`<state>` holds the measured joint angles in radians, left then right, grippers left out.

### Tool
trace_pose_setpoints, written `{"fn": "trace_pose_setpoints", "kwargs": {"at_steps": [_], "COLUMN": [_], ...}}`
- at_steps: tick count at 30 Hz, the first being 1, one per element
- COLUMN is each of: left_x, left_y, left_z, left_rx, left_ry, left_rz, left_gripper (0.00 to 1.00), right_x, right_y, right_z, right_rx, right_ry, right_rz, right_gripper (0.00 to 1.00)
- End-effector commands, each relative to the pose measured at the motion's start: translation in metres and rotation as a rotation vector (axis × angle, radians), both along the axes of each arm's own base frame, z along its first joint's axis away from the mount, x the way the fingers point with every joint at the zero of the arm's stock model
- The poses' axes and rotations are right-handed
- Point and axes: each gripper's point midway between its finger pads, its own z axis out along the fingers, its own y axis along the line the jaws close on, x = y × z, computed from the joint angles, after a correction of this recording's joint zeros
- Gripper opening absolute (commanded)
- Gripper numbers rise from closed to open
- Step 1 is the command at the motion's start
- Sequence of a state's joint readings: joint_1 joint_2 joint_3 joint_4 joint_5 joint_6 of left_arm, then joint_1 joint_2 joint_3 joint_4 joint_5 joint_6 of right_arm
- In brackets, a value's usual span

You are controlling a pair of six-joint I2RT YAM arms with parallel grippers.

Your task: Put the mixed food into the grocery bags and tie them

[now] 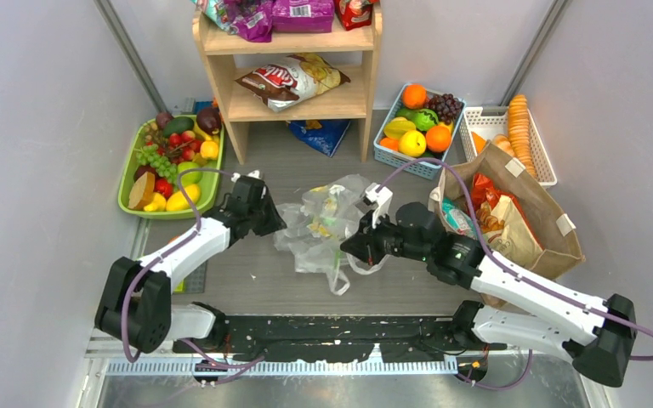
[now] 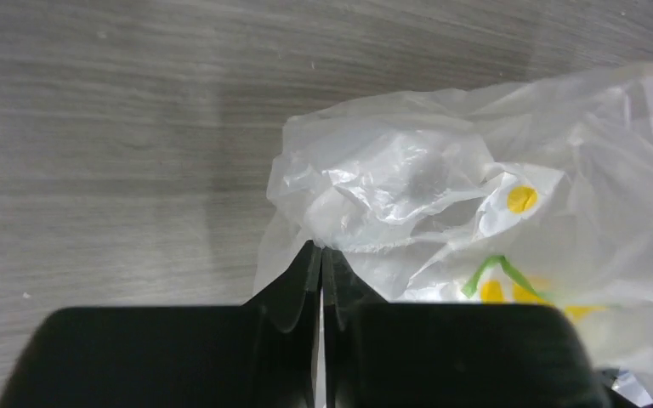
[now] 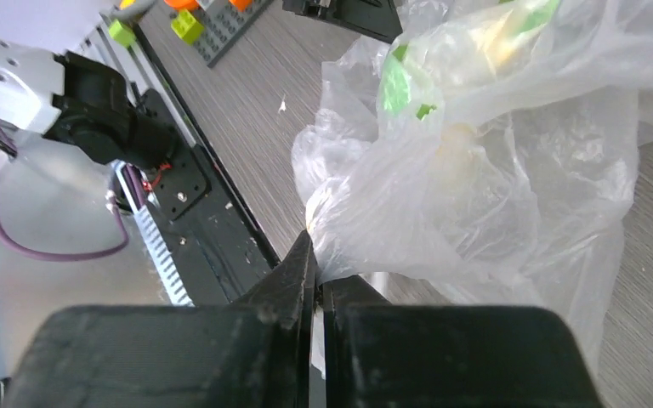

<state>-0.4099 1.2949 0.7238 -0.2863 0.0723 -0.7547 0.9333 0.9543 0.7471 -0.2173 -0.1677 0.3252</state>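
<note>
From above, the clear plastic bag (image 1: 323, 223) lies in the middle of the tabletop (image 1: 251, 276), slumped and crumpled, with a yellow-and-green print on it. The left gripper (image 1: 278, 228) touches its left side and the right gripper (image 1: 346, 249) its near right side. The tan tote (image 1: 553, 225) stands at the right edge, already holding packets.

In the left wrist view, the jaws are pressed together on a thin fold of film (image 2: 340, 242) at the bag's edge.

In the right wrist view, the jaws are likewise closed, pinching a bunched ridge of film (image 3: 323, 229).

The film looks very light, limp and slick. It will likely stretch, slip or tear under a hard pull. Gathered, doubled-up plastic near the mouth seems the safest hold for tying, not a single layer.
</note>
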Motion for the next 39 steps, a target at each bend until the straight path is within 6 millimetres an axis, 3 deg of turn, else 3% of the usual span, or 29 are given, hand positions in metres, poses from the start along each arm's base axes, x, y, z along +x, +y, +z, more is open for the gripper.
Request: {"fn": "trace_pose_setpoints", "kwargs": {"at_steps": [1,7,10,12,13,14,18,21,22,24,28,33,36,39], "left_x": [0.034,0.055,0.062,0.068,0.07,0.072,0.066,0.051,0.043,0.024,-0.019,-0.08,-0.095,-0.097], "left_y": [0.014,0.058,0.079,0.085,0.083,0.078,0.043,0.043,0.043,0.045,0.033,-0.009,-0.014,-0.013], "left_z": [0.026,0.049,0.058,0.067,0.072,0.079,0.115,0.136,0.14,0.145,0.138,0.089,0.051,0.028], "left_rx": [0.02,0.05,0.133,0.15,0.144,0.129,0.066,0.176,0.198,0.217,0.17,-0.057,-0.102,-0.098], "left_ry": [-0.093,-0.119,-0.133,-0.146,-0.159,-0.172,-0.248,-0.329,-0.338,-0.341,-0.351,-0.275,-0.229,-0.199], "left_rz": [0.045,0.173,0.249,0.271,0.259,0.233,0.046,0.037,0.031,0.029,-0.042,-0.162,-0.154,-0.145], "left_gripper": [0.0,0.0,0.0,0.0,0.0,0.09,0.6,0.9,0.98,0.99,0.98,0.83,0.83,0.82], "right_x": [0.006,0.033,0.055,0.063,0.06,0.063,0.064,0.075,0.079,0.086,0.092,0.093,0.091,0.087], "right_y": [-0.016,-0.065,-0.101,-0.11,-0.105,-0.101,-0.074,-0.062,-0.058,-0.052,-0.037,-0.017,-0.009,-0.004], "right_z": [0.02,0.046,0.037,0.027,0.027,0.025,0.017,0.02,0.018,0.022,0.033,0.036,0.04,0.046], "right_rx": [0.034,0.142,0.186,0.215,0.231,0.243,0.246,0.287,0.3,0.331,0.357,0.35,0.366,0.393], "right_ry": [0.029,0.037,0.066,0.113,0.129,0.131,0.208,0.235,0.256,0.256,0.229,0.234,0.226,0.225], "right_rz": [-0.117,-0.412,-0.593,-0.64,-0.603,-0.585,-0.48,-0.476,-0.49,-0.514,-0.515,-0.482,-0.462,-0.429], "right_gripper": [0.05,0.05,0.05,0.05,0.05,0.05,0.05,0.05,0.05,0.05,0.05,0.05,0.05,0.05]}}
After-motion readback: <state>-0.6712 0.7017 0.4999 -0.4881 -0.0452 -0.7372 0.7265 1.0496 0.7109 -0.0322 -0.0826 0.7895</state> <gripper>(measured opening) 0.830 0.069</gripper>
